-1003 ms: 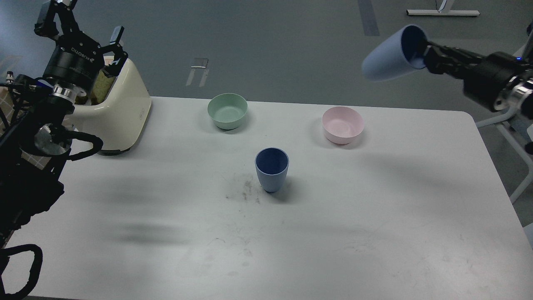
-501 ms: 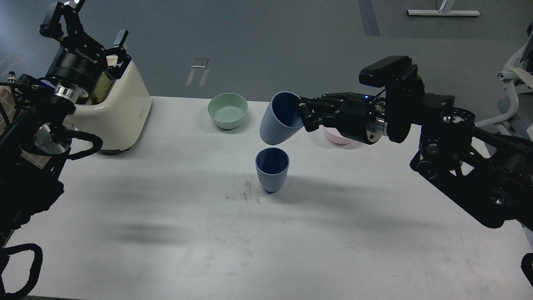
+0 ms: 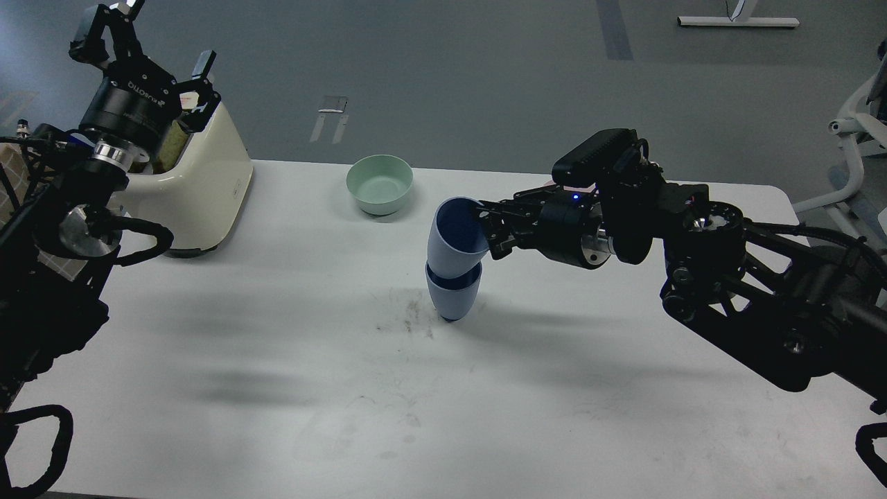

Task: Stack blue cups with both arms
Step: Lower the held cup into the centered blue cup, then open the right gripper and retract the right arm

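One blue cup point(image 3: 454, 298) stands upright at the middle of the white table point(image 3: 277, 346). My right gripper point(image 3: 487, 232) is shut on the rim of the second blue cup point(image 3: 452, 239), one finger inside it. That cup is tilted, and its base sits inside the mouth of the standing cup. My left gripper point(image 3: 145, 45) is open and empty, raised high at the far left above the cream appliance point(image 3: 201, 187), far from both cups.
A green bowl point(image 3: 380, 184) stands at the back of the table, left of my right arm. The pink bowl is hidden behind my right arm. The cream appliance stands at the table's back left corner. A chair base point(image 3: 856, 138) shows at far right.
My right arm has swung in from the upper right with the blue cup and lowered it, so its base is now inside the standing cup. The left arm has barely moved.
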You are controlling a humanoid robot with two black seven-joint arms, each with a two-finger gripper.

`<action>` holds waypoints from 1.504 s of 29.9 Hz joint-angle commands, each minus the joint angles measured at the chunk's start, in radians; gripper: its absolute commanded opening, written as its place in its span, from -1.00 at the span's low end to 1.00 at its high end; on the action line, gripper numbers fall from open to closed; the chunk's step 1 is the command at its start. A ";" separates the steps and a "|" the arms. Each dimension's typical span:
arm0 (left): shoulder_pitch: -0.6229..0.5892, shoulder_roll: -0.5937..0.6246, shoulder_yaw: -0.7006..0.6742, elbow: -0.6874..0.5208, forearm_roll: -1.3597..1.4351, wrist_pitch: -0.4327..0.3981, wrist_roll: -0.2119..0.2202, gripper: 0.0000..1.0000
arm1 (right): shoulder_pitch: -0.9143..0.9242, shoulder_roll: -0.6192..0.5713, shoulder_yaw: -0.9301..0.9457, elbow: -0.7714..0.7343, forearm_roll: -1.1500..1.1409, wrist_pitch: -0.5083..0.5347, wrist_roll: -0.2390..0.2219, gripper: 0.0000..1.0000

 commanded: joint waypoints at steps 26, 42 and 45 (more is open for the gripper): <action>0.001 0.002 0.000 0.000 0.001 0.000 0.000 0.96 | -0.013 0.003 0.007 -0.007 0.012 0.000 0.002 1.00; -0.009 -0.006 0.002 0.000 0.001 0.000 0.000 0.96 | 0.000 0.174 0.807 -0.141 0.084 0.000 0.013 1.00; -0.012 -0.006 0.002 0.000 0.001 -0.001 -0.002 0.96 | 0.009 0.167 0.922 -0.179 0.143 0.000 0.013 1.00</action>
